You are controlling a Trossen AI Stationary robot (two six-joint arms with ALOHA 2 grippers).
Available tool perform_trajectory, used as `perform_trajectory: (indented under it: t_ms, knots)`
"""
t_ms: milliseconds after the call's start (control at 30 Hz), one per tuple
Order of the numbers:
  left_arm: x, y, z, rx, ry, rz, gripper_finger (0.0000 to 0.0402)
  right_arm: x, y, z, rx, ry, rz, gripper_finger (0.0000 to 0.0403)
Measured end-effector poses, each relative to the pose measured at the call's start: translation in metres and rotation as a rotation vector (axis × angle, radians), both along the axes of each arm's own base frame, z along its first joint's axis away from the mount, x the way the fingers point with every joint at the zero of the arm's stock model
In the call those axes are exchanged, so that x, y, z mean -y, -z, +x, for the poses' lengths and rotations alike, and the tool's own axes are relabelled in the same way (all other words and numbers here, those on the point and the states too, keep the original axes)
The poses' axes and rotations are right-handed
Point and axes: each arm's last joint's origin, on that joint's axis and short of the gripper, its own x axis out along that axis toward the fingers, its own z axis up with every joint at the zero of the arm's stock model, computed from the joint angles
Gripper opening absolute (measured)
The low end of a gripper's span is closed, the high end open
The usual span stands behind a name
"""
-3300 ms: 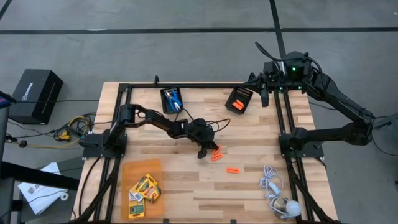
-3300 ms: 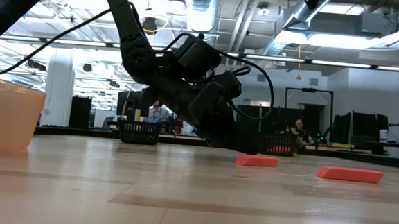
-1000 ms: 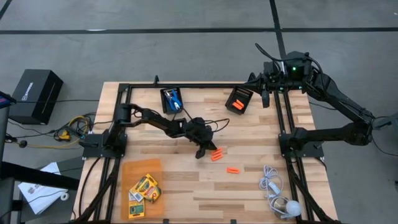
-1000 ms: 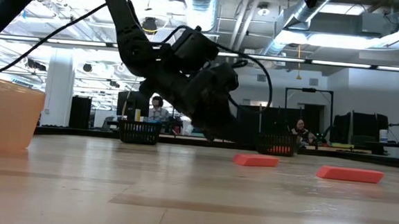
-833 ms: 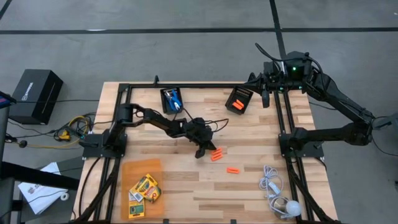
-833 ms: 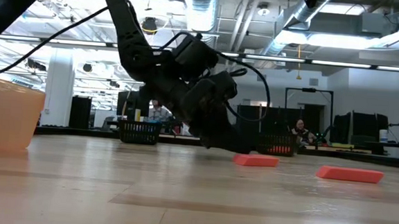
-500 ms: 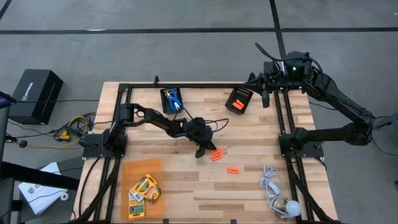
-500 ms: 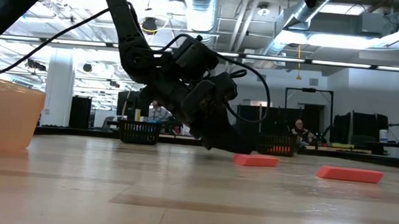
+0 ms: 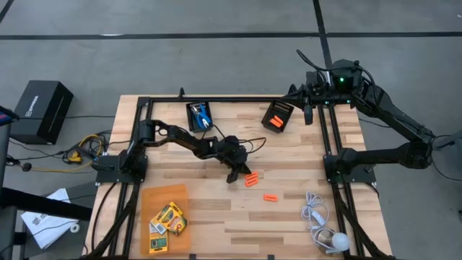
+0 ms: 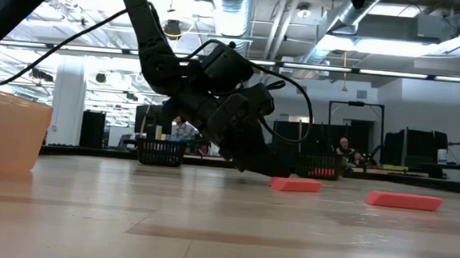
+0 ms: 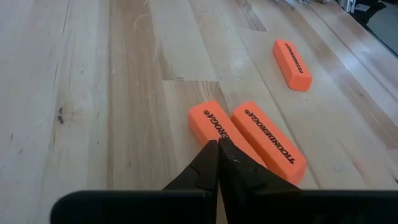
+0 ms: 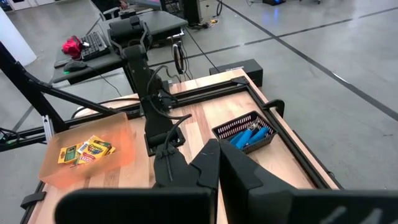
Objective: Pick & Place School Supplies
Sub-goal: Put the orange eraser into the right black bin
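Two stubby orange pieces point(image 11: 214, 124) point(image 11: 267, 140) lie flat side by side on the table, seen in the high view as the pair point(image 9: 251, 179). A third orange piece point(image 9: 270, 197) point(image 11: 291, 64) lies apart from them. My left gripper point(image 11: 217, 143) point(image 9: 232, 177) is shut and low over the table at the pair's end. Crayon boxes point(image 9: 167, 217) lie in an orange tray point(image 9: 148, 196). A blue-handled tool point(image 9: 200, 114) rests in a black mesh bin. My right gripper point(image 12: 217, 149) point(image 9: 307, 110) waits shut above the far right corner. My left gripper comes slanting down from the table's left. Its shut fingertips point(image 11: 210, 152) stand at the near end of the left orange piece of the pair point(image 11: 205, 121). I cannot tell whether they touch it. Both pieces lie flat on the table.
A second black mesh bin point(image 9: 276, 115) holding orange pieces stands at the far edge near my right gripper. A white cord with a round bulb point(image 9: 323, 227) lies at the near right. Black frame rails point(image 9: 328, 144) border the table. Bare wood lies around the orange pieces.
My left gripper has kept low over the table beside the pair of orange pieces, barely moving, staying shut. The pair has shifted slightly; the third orange piece has kept its place.
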Motion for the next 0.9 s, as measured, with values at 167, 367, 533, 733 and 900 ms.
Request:
perform_trajectory:
  t_ms: [167,367,533,733,900]
  knots:
    - [0.000,0.002,-0.001,-0.016,0.007,0.023,0.0002,0.000,0.000,0.000,0.000,0.000,0.000,0.0000]
    - [-0.009,0.004,-0.004,-0.041,-0.036,0.039,0.0002,-0.001,0.000,0.000,0.003,-0.022,0.004,0.0000]
    - [-0.015,0.004,-0.005,-0.041,-0.044,0.033,0.0002,-0.001,0.000,0.000,0.003,-0.023,0.005,0.0000]
    - [-0.015,0.004,-0.005,-0.043,-0.050,0.031,0.0002,-0.001,0.000,0.000,0.003,-0.023,0.004,0.0000]
    - [-0.019,0.004,-0.005,-0.046,-0.068,0.034,0.0002,-0.001,0.000,0.000,0.003,-0.023,0.004,0.0000]
